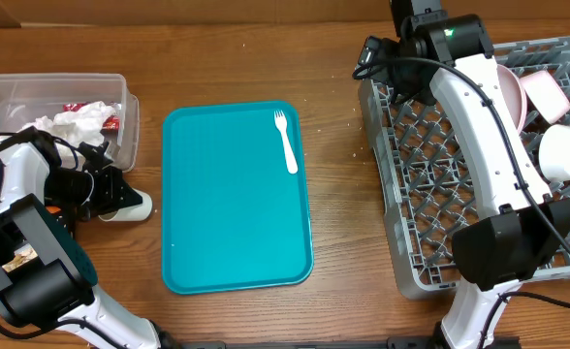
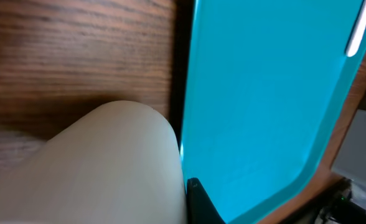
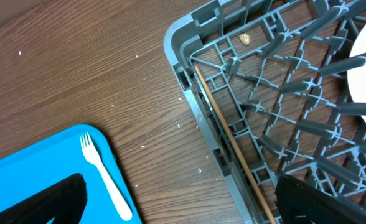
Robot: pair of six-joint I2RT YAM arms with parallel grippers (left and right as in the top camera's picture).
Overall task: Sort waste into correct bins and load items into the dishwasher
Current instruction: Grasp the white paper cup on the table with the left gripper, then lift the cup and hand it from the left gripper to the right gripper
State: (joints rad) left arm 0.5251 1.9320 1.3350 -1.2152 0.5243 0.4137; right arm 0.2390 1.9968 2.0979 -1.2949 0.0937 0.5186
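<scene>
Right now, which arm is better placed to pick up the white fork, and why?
Right: the right claw is open and empty, with the fork close by; the left claw is shut on the white cup.

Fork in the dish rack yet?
No, the white fork lies on the teal tray, well apart from the grey dish rack.
</scene>
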